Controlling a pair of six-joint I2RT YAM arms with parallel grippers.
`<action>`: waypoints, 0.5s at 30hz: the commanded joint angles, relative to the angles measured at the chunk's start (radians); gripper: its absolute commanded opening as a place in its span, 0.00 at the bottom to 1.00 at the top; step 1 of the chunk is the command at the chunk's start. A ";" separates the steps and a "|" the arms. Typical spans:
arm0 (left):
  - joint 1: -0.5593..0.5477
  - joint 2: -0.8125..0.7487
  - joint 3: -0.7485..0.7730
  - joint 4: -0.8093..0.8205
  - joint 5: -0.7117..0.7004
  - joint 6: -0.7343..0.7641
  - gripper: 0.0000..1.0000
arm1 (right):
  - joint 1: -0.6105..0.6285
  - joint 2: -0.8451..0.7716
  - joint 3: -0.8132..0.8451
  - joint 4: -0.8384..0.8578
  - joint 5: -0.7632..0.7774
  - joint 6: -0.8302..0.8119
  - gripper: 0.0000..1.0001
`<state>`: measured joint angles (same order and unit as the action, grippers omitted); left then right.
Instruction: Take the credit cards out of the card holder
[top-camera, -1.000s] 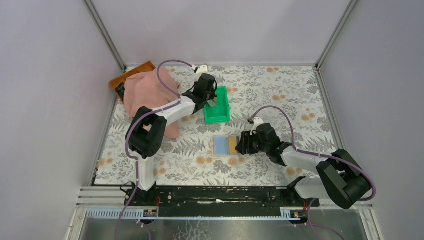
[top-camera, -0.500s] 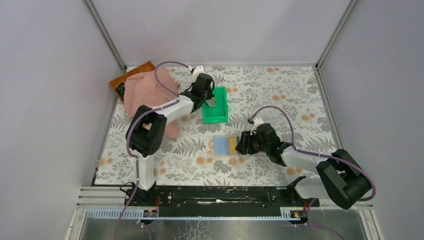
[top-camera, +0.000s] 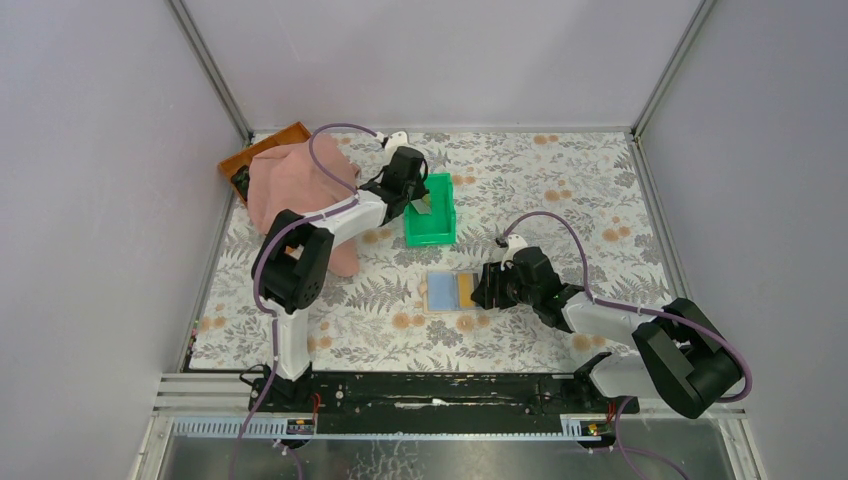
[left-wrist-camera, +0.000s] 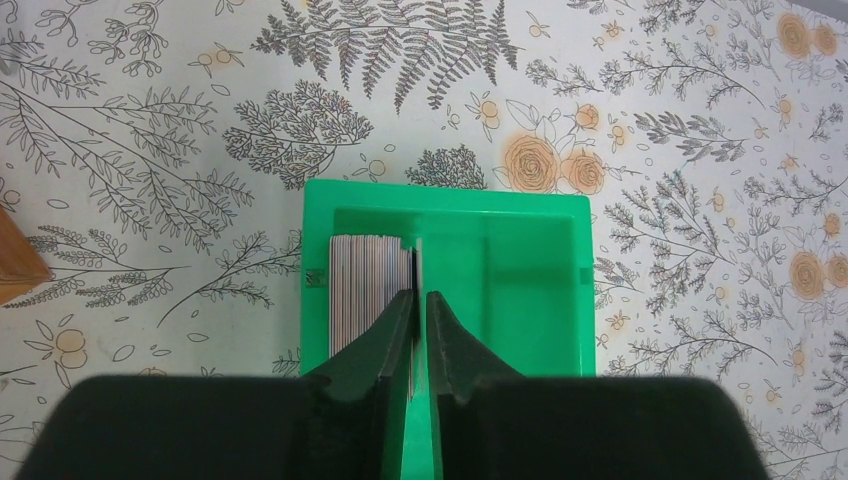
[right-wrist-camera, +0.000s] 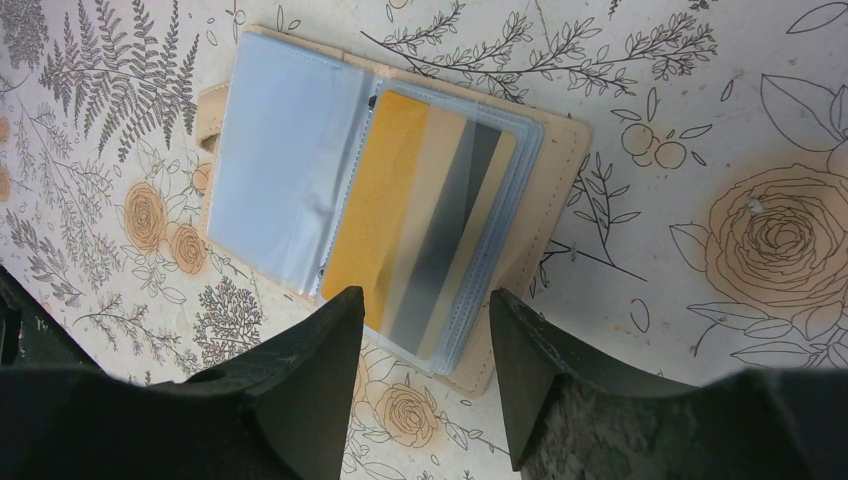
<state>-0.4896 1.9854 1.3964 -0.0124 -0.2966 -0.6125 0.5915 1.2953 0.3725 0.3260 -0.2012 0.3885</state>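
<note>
The card holder (top-camera: 451, 291) lies open on the floral table, pale blue inside with a tan edge (right-wrist-camera: 545, 215). A yellow credit card (right-wrist-camera: 385, 210) with a dark stripe sits in its clear right-hand sleeve. My right gripper (right-wrist-camera: 425, 300) hovers open just above the holder's near right edge (top-camera: 483, 288), with nothing between its fingers. My left gripper (left-wrist-camera: 420, 293) hangs over the green bin (left-wrist-camera: 450, 195), its jaws a narrow gap apart. One thin card (left-wrist-camera: 418, 262) stands on edge between the tips, next to a stack of grey cards (left-wrist-camera: 368, 290) in the bin's left half.
The green bin (top-camera: 432, 232) stands behind the holder. A pink cloth (top-camera: 290, 185) covers a brown tray (top-camera: 265, 148) at the back left, beside the left arm. Grey walls close the table on three sides.
The left arm moved slightly left over the bin and its jaws parted a little around the upright card. The right arm and the card holder stayed put.
</note>
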 joint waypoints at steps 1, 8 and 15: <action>0.011 0.010 0.001 0.023 0.004 0.002 0.18 | -0.004 0.005 0.025 0.006 -0.004 -0.019 0.57; 0.011 -0.003 0.001 0.018 -0.010 0.013 0.20 | -0.004 0.012 0.028 0.004 -0.006 -0.020 0.57; 0.011 -0.051 -0.034 0.044 -0.024 0.031 0.20 | -0.004 0.016 0.029 0.004 -0.003 -0.021 0.57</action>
<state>-0.4892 1.9842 1.3930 -0.0067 -0.2951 -0.6079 0.5915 1.2968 0.3729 0.3260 -0.2016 0.3882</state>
